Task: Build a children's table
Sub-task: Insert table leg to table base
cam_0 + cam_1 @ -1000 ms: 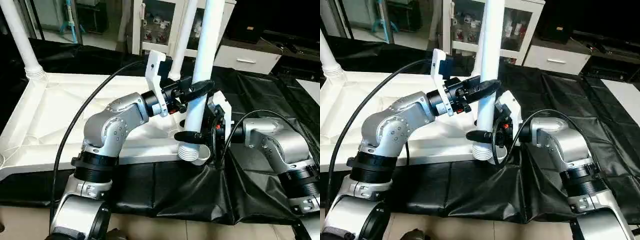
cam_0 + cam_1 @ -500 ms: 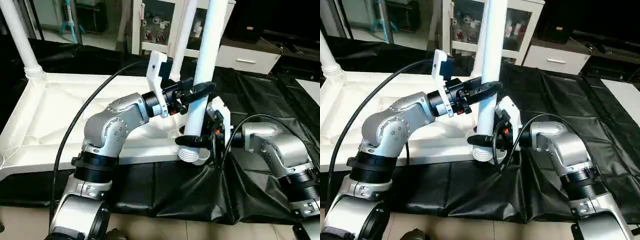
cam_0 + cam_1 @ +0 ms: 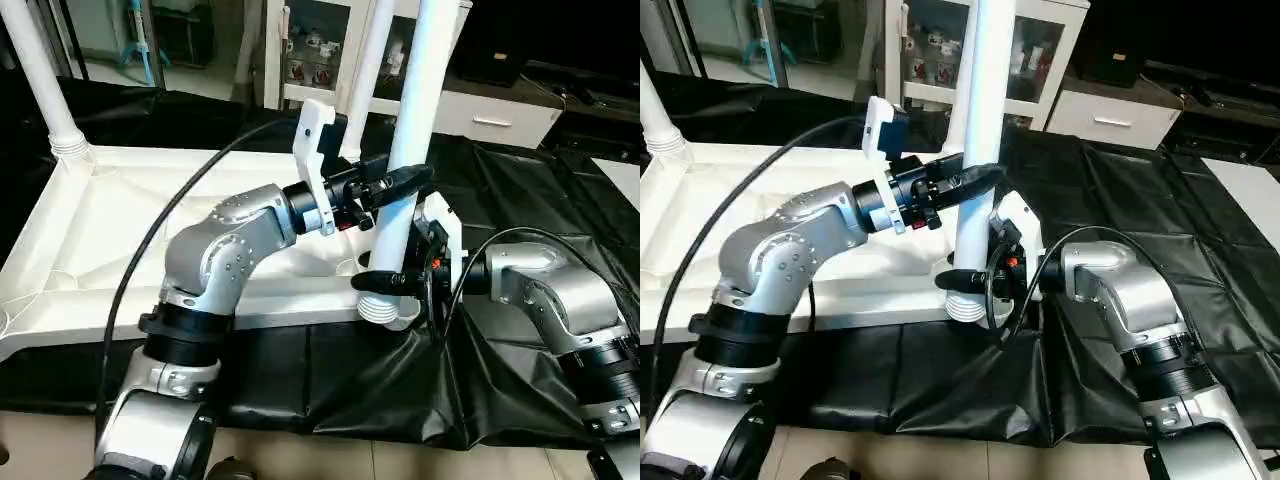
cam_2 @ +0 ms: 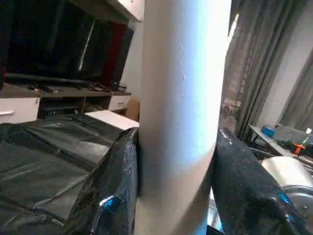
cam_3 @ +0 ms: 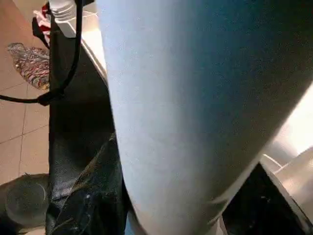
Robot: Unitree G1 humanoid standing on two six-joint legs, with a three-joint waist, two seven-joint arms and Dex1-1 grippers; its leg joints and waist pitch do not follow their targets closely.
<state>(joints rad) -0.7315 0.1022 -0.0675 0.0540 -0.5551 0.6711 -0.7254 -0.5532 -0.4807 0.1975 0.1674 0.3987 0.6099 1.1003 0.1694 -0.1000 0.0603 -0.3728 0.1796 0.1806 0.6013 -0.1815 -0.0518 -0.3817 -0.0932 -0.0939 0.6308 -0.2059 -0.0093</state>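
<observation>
A black-draped worktable (image 3: pixel 520 190) stands on a beige tiled floor (image 3: pixel 300 455). Behind it are a white glass-door cabinet (image 3: pixel 320 50), a low white drawer unit (image 3: pixel 495 115) and grey curtains (image 4: pixel 264 83).

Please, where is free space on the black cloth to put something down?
The black cloth lies bare on the right, beyond the right arm. Crowded: the near corner of the table top, where both end effectors grip the upright leg.

Left gripper (image 3: pixel 395 181) jaws clamped higher up, right gripper (image 3: pixel 388 282) jaws gripping below, both silver forearms bent inward.
</observation>
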